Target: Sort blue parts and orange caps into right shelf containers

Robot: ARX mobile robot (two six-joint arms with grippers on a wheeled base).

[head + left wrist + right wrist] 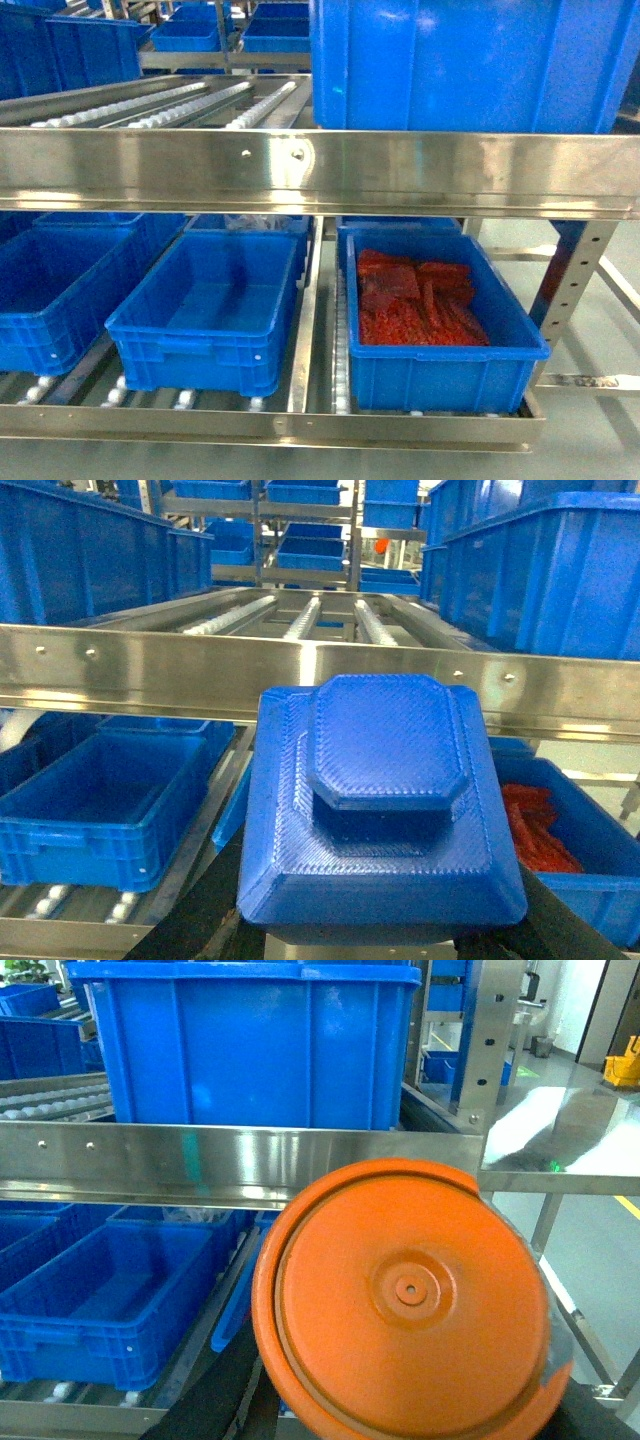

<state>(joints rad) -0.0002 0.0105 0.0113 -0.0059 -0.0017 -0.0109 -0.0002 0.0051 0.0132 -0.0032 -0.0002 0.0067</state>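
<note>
A blue part (pixel 375 800), a blocky ridged piece with an octagonal raised top, fills the left wrist view, and my left gripper (pixel 385 938) is shut on it, dark fingers (pixel 225 920) showing beside its lower edge. In the right wrist view my right gripper (pixel 400 1425) is shut on a round orange cap (pixel 400 1295), whose flat face is turned to the camera. Both face the shelf. On the lower shelf an empty blue container (pixel 205 300) sits next to a right container (pixel 445 375) holding red-orange pieces (pixel 415 300). Neither gripper shows in the head view.
A steel shelf rail (pixel 320 170) runs across at mid height. A large blue crate (pixel 470 60) stands on the upper roller shelf at the right. More blue crates (pixel 50 290) sit at the lower left. The rack's upright post (pixel 575 270) stands at the right.
</note>
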